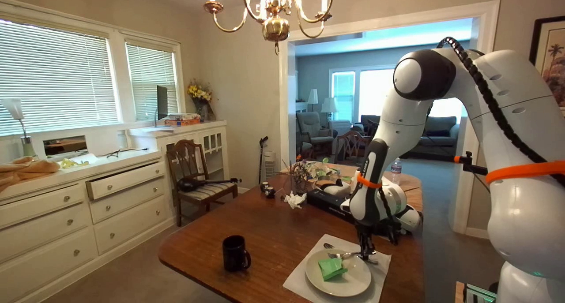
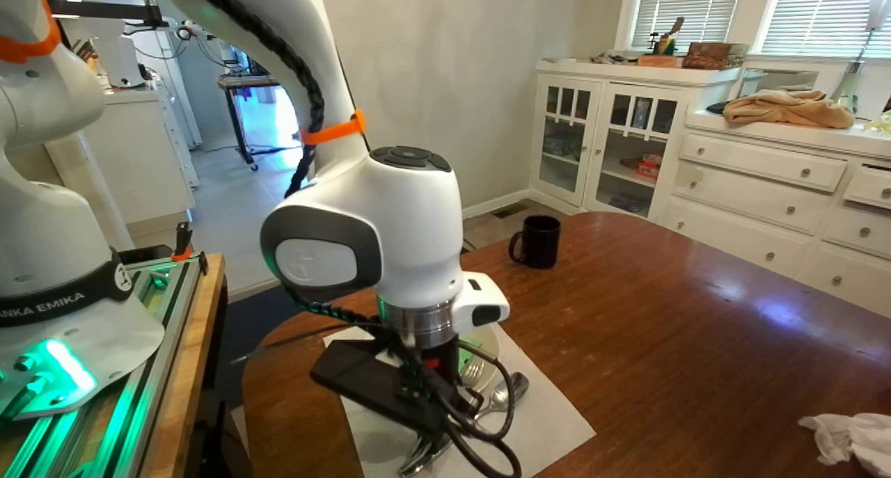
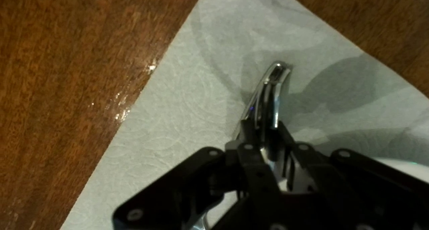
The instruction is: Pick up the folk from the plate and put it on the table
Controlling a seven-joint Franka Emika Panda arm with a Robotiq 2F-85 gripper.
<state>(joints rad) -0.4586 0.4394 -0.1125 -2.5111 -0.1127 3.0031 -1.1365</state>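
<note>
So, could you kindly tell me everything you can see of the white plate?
The plate is round and white, with a smooth, slightly glossy face and a raised rim; it looks ceramic. It sits level on a white paper-like sheet, which lies on the wooden table. A green folded piece rests on it, and the fork reaches over its rim; whether the two touch is unclear. In an exterior view, the robot arm hides much of it.
</note>
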